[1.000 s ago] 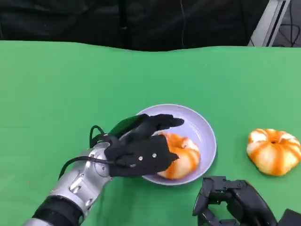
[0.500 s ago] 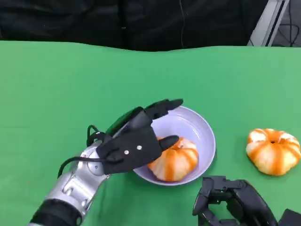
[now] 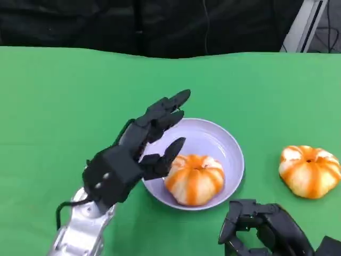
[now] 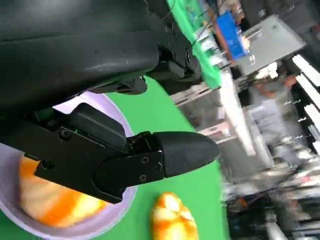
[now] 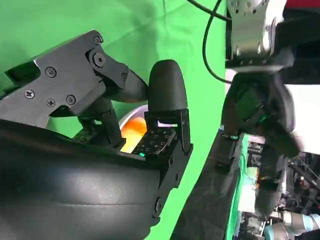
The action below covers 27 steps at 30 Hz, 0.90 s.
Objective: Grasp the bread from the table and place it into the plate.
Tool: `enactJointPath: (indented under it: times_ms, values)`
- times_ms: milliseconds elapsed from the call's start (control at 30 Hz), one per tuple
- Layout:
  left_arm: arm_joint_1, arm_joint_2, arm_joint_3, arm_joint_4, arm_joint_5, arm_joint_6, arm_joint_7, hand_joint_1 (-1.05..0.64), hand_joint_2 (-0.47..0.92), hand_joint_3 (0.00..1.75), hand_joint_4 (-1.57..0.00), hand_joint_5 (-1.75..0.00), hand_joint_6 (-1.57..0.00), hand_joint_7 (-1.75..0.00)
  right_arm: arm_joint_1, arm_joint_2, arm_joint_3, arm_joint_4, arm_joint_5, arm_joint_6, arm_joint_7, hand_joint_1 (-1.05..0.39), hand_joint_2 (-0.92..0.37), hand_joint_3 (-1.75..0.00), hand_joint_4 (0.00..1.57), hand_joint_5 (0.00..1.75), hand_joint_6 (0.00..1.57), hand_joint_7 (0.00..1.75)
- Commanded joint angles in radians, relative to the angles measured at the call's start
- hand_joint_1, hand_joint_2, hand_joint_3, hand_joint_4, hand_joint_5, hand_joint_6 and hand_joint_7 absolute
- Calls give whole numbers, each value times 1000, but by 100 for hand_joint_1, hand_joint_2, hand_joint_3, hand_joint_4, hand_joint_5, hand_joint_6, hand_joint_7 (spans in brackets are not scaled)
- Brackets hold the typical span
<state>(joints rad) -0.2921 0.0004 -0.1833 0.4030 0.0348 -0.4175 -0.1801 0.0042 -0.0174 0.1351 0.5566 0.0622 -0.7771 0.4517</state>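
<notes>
One bread (image 3: 194,179): inside plate (image 3: 232,144), near rim
Left hand (image 3: 133,154): empty, fingers spread, above plate's edge
Right hand (image 3: 264,226): curled, cropped; grasp unclear

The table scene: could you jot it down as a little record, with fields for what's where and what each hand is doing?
surface: green table
plate: lilac plate, centre of table
bread in plate: one orange-striped bread lying inside it
bread on table: second bread, apart from the plate on the robot's right
left hand: left hand raised beside the plate, fingers spread, holding nothing
right hand: right hand low at the near edge, holding nothing
</notes>
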Motion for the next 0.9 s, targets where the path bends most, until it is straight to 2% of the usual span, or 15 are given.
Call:
enactJointPath:
  times_ms: [33, 233, 500, 633, 900]
  values:
    - [71, -9, 42, -84, -78, 14, -23, -83, 92, 71, -47, -6, -34, -3, -2, -11, -7, 6, 12, -14, 3, -14, -55, -108, 85, 152, 88, 121]
    - [178, -32, 82, -203, -189, 50, -48, -83, 92, 69, -57, -8, -40, -4, -3, -16, -11, 6, 13, -3, 7, -14, -55, -108, 85, 152, 88, 123]
    - [237, -47, 109, -235, -247, 29, -86, -80, 92, 58, -68, -6, -49, -3, -4, -17, -13, 6, 16, -5, 12, -15, -54, -109, 85, 153, 86, 125]
    - [366, -33, 144, -247, -367, -58, -212, -71, 92, 44, -80, -6, -57, -3, 1, -25, -20, -21, 15, 6, 3, -14, -55, -109, 85, 154, 86, 126]
    - [463, -55, 188, -173, -461, -164, -355, -64, 92, 36, -90, -5, -65, -4, 13, -28, -16, -43, 17, 13, 2, -13, -54, -110, 84, 156, 85, 128]
